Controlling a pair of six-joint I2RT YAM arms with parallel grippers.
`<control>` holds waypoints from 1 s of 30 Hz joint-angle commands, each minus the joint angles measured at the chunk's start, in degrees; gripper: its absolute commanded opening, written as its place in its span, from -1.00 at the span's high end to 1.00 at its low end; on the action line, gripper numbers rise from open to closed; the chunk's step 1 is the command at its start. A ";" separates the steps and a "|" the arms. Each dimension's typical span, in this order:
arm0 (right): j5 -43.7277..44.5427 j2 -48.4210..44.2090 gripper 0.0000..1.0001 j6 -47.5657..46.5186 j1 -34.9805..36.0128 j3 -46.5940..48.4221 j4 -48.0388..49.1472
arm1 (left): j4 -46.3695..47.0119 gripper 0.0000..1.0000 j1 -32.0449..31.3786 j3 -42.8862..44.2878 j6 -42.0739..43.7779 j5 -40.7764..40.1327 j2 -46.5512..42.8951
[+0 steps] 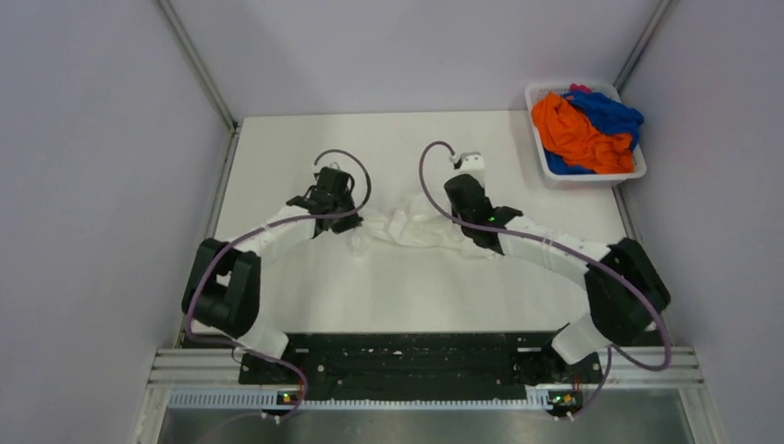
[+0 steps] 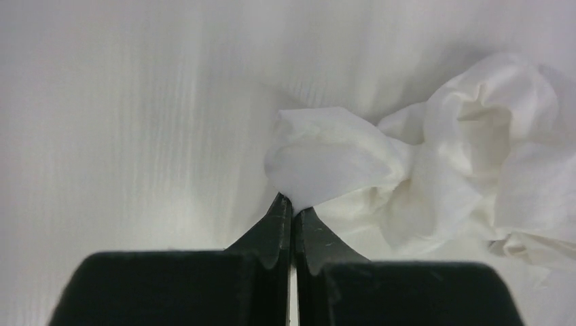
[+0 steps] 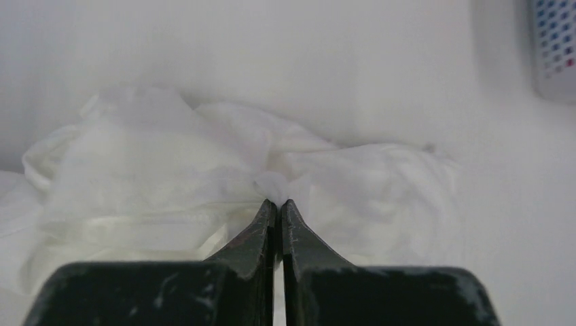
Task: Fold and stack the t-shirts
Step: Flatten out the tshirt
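A crumpled white t-shirt (image 1: 410,228) lies bunched in the middle of the table; its chest print is hidden. My left gripper (image 1: 344,220) is shut on a fold at the shirt's left end, seen in the left wrist view (image 2: 293,204) with the cloth (image 2: 339,153) just beyond the tips. My right gripper (image 1: 462,217) is shut on a pinch of the same shirt at its right side; the right wrist view shows the tips (image 3: 277,204) holding a small tuft of cloth (image 3: 204,170). Orange (image 1: 573,134), blue (image 1: 610,111) and pink-red (image 1: 580,90) t-shirts lie in the basket.
The white plastic basket (image 1: 638,171) stands at the table's far right corner; its perforated wall shows in the right wrist view (image 3: 553,47). Grey walls enclose the table on three sides. The white table (image 1: 407,296) extends in front of the shirt.
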 commanded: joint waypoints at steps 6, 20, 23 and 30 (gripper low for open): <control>9.23 -30.16 1.00 -2.98 -0.44 -5.82 5.30 | -1.38 1.00 0.07 1.29 3.52 -9.44 -22.31; -15.75 -52.44 1.00 -9.55 -0.41 8.58 3.04 | 2.06 1.00 0.01 12.02 11.63 -9.30 -52.50; -17.75 -54.55 1.00 -8.91 -0.40 11.39 1.50 | -0.50 1.00 -0.05 14.81 10.57 -12.70 -56.50; -1.48 -55.77 1.00 -10.23 -0.40 8.08 0.44 | -5.12 1.00 0.04 9.62 5.80 -34.30 -59.55</control>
